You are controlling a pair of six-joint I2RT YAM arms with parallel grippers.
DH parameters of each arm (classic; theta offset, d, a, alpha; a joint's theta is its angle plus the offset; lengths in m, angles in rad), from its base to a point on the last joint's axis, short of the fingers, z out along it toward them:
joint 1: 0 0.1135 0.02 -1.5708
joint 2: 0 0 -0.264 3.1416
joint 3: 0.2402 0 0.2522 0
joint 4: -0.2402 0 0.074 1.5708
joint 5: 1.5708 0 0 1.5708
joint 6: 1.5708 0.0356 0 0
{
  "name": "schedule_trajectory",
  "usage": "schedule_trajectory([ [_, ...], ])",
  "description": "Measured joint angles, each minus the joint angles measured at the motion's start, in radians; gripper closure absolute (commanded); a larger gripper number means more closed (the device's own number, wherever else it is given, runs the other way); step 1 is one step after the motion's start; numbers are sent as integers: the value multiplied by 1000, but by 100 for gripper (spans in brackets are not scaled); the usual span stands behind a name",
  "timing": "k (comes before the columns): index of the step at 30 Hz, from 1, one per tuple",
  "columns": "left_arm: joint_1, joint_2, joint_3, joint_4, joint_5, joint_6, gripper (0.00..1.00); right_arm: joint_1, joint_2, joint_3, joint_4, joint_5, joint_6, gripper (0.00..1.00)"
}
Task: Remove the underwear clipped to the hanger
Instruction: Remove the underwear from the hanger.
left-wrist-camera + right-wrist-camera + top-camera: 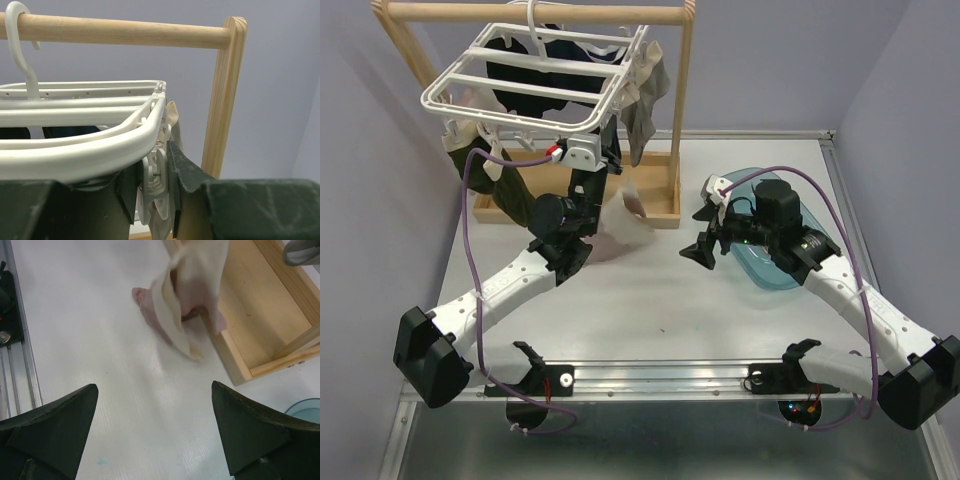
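Observation:
The white hanger (530,85) hangs by its hook from a wooden rail (540,14). Black (535,70), grey (645,110) and dark olive (505,185) underwear hang from its clips. My left gripper (607,150) reaches up to the frame's near right corner. In the left wrist view it (152,170) is shut on a white clip (161,172) that has let go of its cloth (160,225). A cream and pink-mauve piece (620,228) is falling below that corner, over the table; it also shows in the right wrist view (192,285). My right gripper (703,232) is open and empty, to the right of that piece.
The wooden stand's base tray (655,190) lies under the hanger, with its upright post (222,100) beside my left gripper. A translucent blue bin (760,272) sits on the table under my right arm. White table surface (100,340) lies below my right gripper.

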Motion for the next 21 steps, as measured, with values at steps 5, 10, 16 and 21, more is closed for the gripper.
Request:
schedule_trajectory([
  [5,0,-4,0,-8,7,-2,47,0,0,-1,0,0,0,0],
  [10,0,-44,-1,-61,15,-29,25,0,0,-2,0,-3,-4,0],
  [16,0,-160,-21,-145,29,-85,16,0,1,-22,0,-27,-29,0],
  [21,0,-238,-22,-246,72,-146,13,0,1,-37,-3,-58,-82,0],
])
